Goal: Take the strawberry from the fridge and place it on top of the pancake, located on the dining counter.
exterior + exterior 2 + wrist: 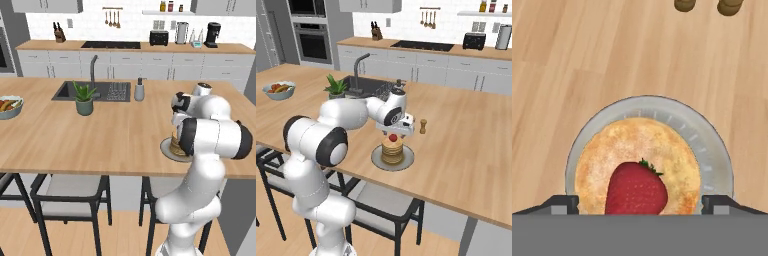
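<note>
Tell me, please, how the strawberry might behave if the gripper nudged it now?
The strawberry is rounded and lies loose on the pancake, so it would probably roll. Being small, it likely shifts easily. It sits off-centre in the hand view, so it might drop onto the plate.

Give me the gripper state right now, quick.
Gripper: open, fingers spread wide either side of the strawberry, which sits on the pancake; holding nothing.

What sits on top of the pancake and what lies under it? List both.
On the pancake sits the strawberry, between the open gripper's fingertips. Under the stack is a round grey plate on the dining counter. The plate's centre is covered by the stack.
</note>
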Tool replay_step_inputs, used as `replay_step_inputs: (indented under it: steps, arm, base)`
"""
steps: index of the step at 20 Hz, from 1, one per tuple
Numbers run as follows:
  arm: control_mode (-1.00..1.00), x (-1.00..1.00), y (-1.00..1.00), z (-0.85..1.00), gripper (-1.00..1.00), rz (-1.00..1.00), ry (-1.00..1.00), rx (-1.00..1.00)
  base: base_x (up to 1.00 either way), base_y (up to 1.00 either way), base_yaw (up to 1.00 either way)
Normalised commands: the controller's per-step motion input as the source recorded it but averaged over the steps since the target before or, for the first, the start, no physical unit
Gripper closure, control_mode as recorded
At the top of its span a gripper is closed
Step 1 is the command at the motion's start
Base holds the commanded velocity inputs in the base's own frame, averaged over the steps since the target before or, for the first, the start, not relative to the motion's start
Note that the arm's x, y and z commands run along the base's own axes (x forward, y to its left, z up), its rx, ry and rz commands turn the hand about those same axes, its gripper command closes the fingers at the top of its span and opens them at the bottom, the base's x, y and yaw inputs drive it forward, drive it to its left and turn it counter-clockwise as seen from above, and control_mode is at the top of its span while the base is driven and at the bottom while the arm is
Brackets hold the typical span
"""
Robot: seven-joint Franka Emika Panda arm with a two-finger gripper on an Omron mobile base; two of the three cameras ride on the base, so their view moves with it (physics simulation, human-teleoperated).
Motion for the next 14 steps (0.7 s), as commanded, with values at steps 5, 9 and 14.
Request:
replay_step_inputs:
  steps: [5,9,14]
  arm:
    - [-1.0,-0.6,0.12,0.28,-1.0,0.0,-0.18,-0.1]
    - [-1.0,-0.76,0.21,0.23,-1.0,0.0,-0.11,-0.03]
    - [-1.0,-0.8,0.16,0.38,-1.0,0.0,-0.1,0.0]
  base:
    - [0.0,0.0,0.0]
    - [0.0,0.0,0.0]
    - [0.0,0.0,0.0]
